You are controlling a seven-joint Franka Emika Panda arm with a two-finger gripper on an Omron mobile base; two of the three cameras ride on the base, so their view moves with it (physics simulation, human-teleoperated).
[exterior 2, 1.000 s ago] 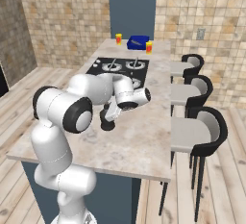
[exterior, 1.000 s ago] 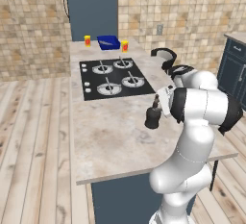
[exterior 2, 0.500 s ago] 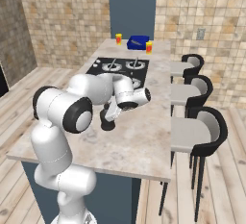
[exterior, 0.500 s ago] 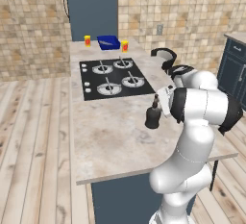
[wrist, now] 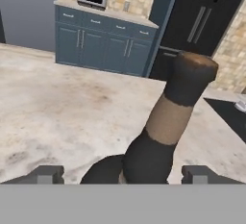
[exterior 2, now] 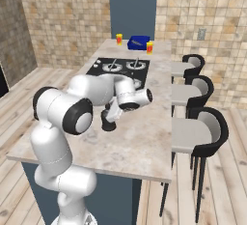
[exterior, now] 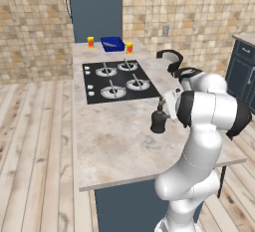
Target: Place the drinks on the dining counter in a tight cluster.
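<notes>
A squat black bottle (exterior: 158, 122) (exterior 2: 109, 121) with a thin brown-banded neck (wrist: 178, 102) stands upright on the beige dining counter (exterior: 109, 146) (exterior 2: 144, 142), a little in front of the black cooktop (exterior: 117, 79), about midway across the counter. My gripper (exterior: 166, 109) (exterior 2: 116, 113) (wrist: 124, 175) sits at the bottle's neck, open. In the hand view, both fingertips (wrist: 45, 175) stand wide apart on either side of the bottle, with a clear gap to it.
A blue container (exterior: 112, 43) and two small yellow-red jars (exterior: 90, 42) (exterior: 129, 48) stand at the counter's far end. Black stools (exterior 2: 198, 127) line the counter's right side. Bare counter (exterior: 99, 126) lies left of the bottle.
The gripper's fingers have spread apart and let go of the black bottle, which stays standing in place. The arm has not visibly moved.
</notes>
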